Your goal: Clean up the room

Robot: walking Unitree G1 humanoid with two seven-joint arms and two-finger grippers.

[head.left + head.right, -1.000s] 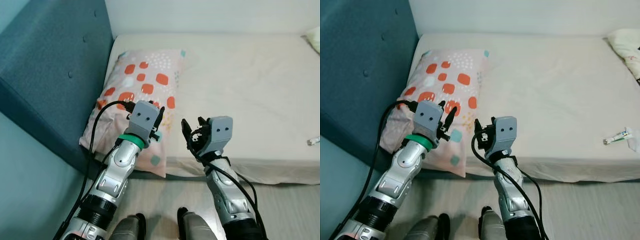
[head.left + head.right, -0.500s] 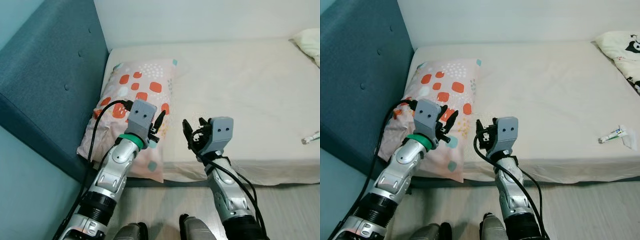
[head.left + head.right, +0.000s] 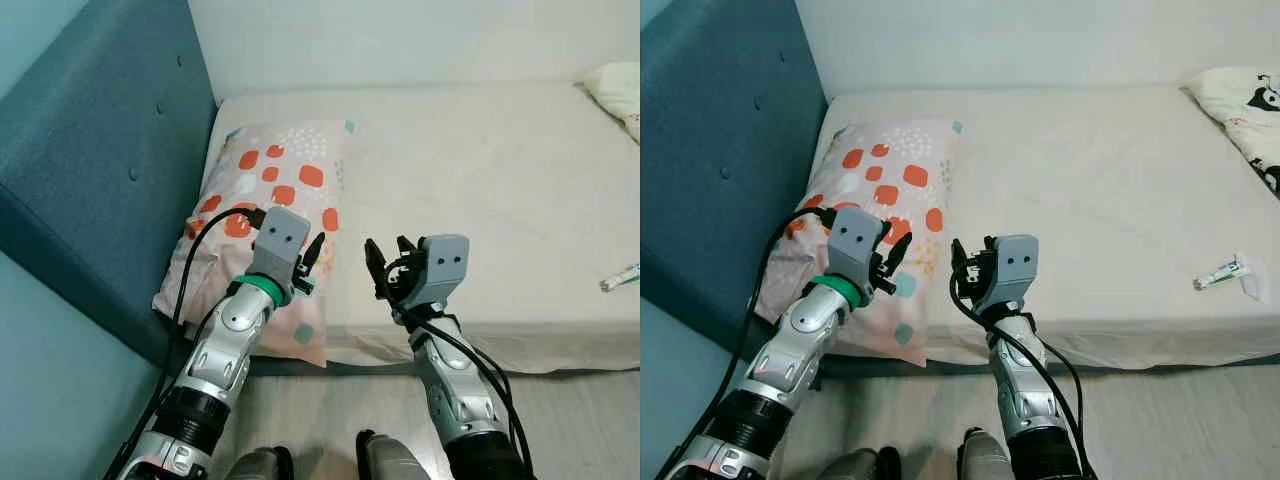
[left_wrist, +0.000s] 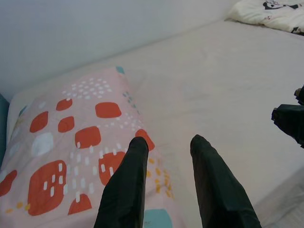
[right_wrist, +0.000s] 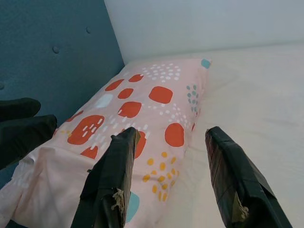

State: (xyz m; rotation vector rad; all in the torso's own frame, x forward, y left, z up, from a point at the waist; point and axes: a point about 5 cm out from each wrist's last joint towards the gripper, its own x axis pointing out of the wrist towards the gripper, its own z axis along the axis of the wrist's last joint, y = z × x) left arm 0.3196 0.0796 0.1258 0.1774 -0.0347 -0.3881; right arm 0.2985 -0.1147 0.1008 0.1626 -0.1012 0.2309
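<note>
A pink pillow (image 3: 275, 190) with orange and teal patches lies at the head end of the bed, against the blue headboard (image 3: 90, 170). My left gripper (image 3: 312, 258) hovers over the pillow's near corner, open with nothing between its fingers (image 4: 135, 156). Just to the pillow's right, my right gripper (image 3: 388, 252) hangs above the mattress edge, also open and empty, with the pillow (image 5: 142, 104) ahead of its fingers (image 5: 124, 152). A small tube (image 3: 1218, 272) lies near the bed's front edge at the far right.
The cream mattress (image 3: 480, 160) stretches to the right. A white scrap (image 3: 1252, 287) lies beside the tube. A second pillow with a black-and-white print (image 3: 1245, 100) sits at the far right. Wooden floor (image 3: 570, 420) runs along the bed's front.
The camera has shifted, bringing more of the bed's right side into view. My left gripper has sunk slightly towards the pillow's near corner. The right gripper has risen slightly.
</note>
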